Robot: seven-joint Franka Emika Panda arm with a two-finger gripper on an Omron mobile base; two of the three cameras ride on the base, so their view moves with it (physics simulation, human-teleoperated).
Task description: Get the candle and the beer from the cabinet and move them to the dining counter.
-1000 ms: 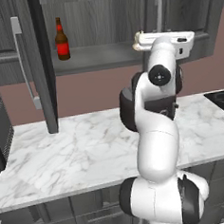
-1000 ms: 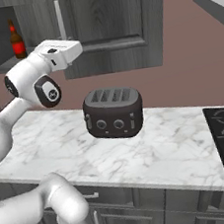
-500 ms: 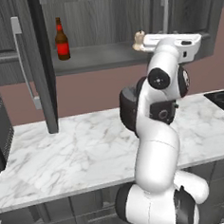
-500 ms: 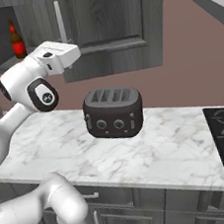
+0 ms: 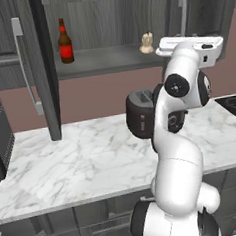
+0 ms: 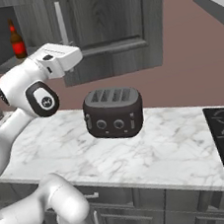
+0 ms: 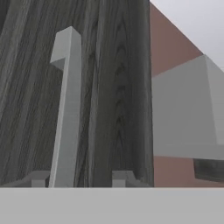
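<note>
Silver bar handle (image 7: 65, 109) of the cabinet (image 7: 118, 87) door standing between narrowly parted pincer (image 7: 81, 178) tips: close squarely on it, then pull gently along the hinge arc, sparing the candle (image 5: 146, 42) on the shelf just left, beer (image 5: 65, 44) farther left.

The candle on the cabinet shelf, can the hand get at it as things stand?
Probably not directly. The hand faces the cabinet door and its handle, while the candle sits on the open shelf off to its side; it would need to turn toward it first.
</note>
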